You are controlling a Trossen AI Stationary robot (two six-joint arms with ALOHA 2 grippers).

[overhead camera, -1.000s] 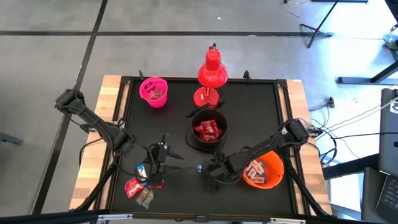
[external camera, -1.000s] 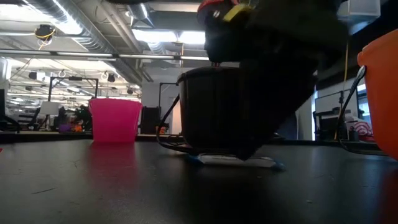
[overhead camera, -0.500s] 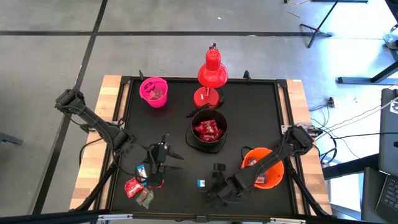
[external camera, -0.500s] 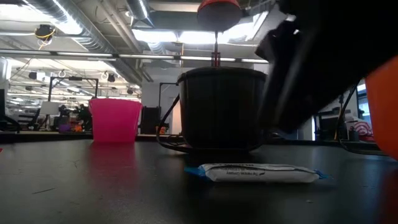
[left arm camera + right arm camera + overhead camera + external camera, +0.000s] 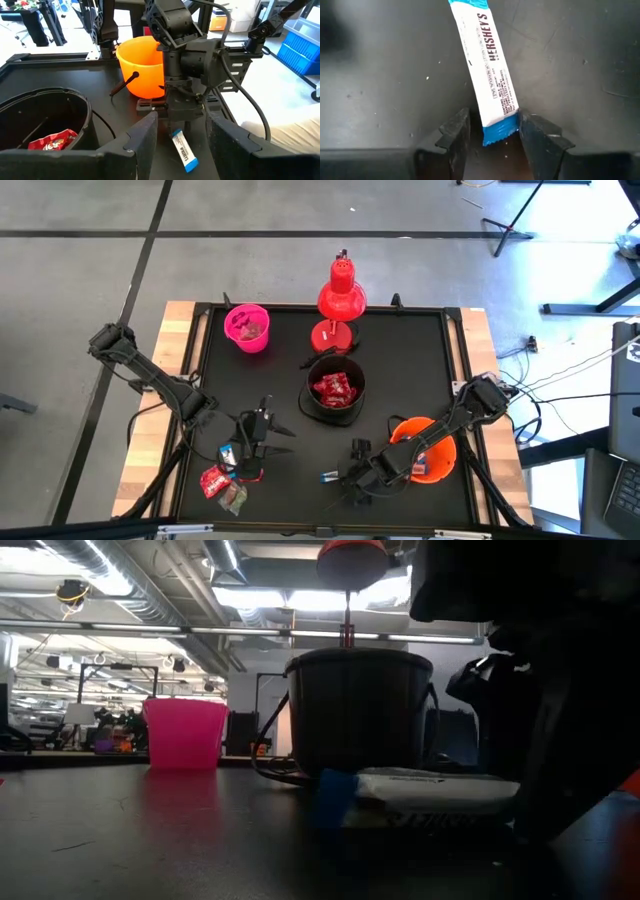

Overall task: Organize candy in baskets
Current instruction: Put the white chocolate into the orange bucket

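Observation:
A white-and-blue candy bar (image 5: pixel 329 476) lies flat on the black mat, near the table's near edge, left of the orange basket (image 5: pixel 425 450). My right gripper (image 5: pixel 492 131) is open and low over it, with one finger on each side of the bar's blue end. The left wrist view shows the bar (image 5: pixel 184 152) sticking out from under that gripper. My left gripper (image 5: pixel 254 448) is open and hovers above a small heap of red, grey-green and white-and-blue candy (image 5: pixel 224 480). The black basket (image 5: pixel 335 388) holds red candy. The pink basket (image 5: pixel 247 327) stands at the far left. My right gripper comes slanting down with its fingers across the bar, one on each side of the blue end (image 5: pixel 498 132). One finger (image 5: pixel 532 135) sits right at the wrapper's edge; whether it touches I cannot tell. The bar lies on the mat.
A red desk lamp (image 5: pixel 341 298) stands on its round base behind the black basket. The orange basket holds white-and-blue candy, and its thin black handle (image 5: pixel 124 82) sticks out toward the middle. A raised rim runs around the mat. Bare mat lies between the two grippers.
My right gripper has moved from beside the black basket toward the table's near edge. The white-and-blue bar has slid toward the near edge and turned about. It lay free half a second ago; now its blue end is between the fingers.

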